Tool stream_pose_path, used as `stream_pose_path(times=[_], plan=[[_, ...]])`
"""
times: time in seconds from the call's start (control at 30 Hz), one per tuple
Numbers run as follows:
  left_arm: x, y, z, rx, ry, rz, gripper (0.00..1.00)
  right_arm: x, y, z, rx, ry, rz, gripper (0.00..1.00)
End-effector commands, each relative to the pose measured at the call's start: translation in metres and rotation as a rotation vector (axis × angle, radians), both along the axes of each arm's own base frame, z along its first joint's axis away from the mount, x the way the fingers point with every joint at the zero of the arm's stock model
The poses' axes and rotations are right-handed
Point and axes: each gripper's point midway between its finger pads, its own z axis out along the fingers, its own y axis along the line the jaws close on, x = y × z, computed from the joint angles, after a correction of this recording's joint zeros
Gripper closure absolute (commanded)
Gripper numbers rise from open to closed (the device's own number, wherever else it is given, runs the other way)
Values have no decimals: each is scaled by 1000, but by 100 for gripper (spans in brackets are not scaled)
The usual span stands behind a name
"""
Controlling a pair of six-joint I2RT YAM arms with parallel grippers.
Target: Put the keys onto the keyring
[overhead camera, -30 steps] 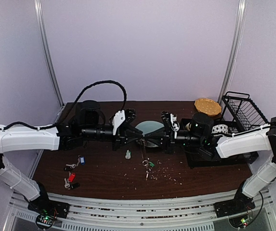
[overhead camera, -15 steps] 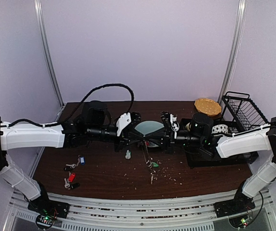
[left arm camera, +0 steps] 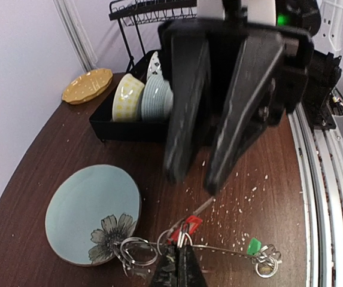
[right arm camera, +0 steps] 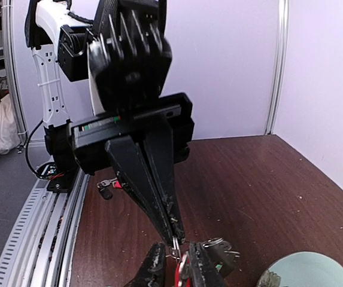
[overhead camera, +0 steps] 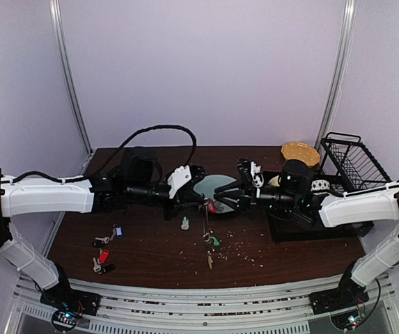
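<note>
My left gripper (overhead camera: 200,202) is shut on the keyring (overhead camera: 207,233), a thin grey loop that hangs from its tips above the table. A red-tagged key (left arm camera: 189,227) sits right at those tips (right arm camera: 176,234). A green-tagged key (overhead camera: 215,241) and other keys hang lower on the loop. My right gripper (overhead camera: 217,204) faces the left one, jaws open, with the red tag (right arm camera: 180,274) just beyond its fingertips (right arm camera: 157,268). A blue-tagged key (overhead camera: 118,232) and a red-tagged key (overhead camera: 103,255) lie on the table at the left.
A pale plate with a flower (left arm camera: 93,212) lies behind the grippers. A tiny clear bottle (overhead camera: 184,223) stands near the hanging loop. A black tray of bowls (left arm camera: 135,95), a wire rack (overhead camera: 352,160) and a yellow plate (overhead camera: 300,153) are at the right. Crumbs litter the table.
My right gripper has opened and let go of the keyring. The left gripper has moved a little down. The loop with its keys now hangs from the left gripper alone, and the red tag shows.
</note>
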Motion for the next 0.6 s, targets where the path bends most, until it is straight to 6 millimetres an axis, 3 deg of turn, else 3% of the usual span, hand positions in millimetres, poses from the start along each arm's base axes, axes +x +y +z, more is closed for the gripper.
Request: stream_pose_path(times=[0.0,0.13,0.27,0.43,0.57], plan=[[16,8,15,72,-89,69,100,9,-18,2,-96,-85,-65,80],[24,10,28,119,-135,116,100,3,-15,-7,-211,-77,-11,80],[21,7,40,151,-137,124,100,-3,-4,-4,-157,0,45,82],[11,-1,46,167,-106,103,100,4,10,15,-14,59,73,82],[9,-2,44,169,-102,95,100,5,16,9,-22,46,73,90]])
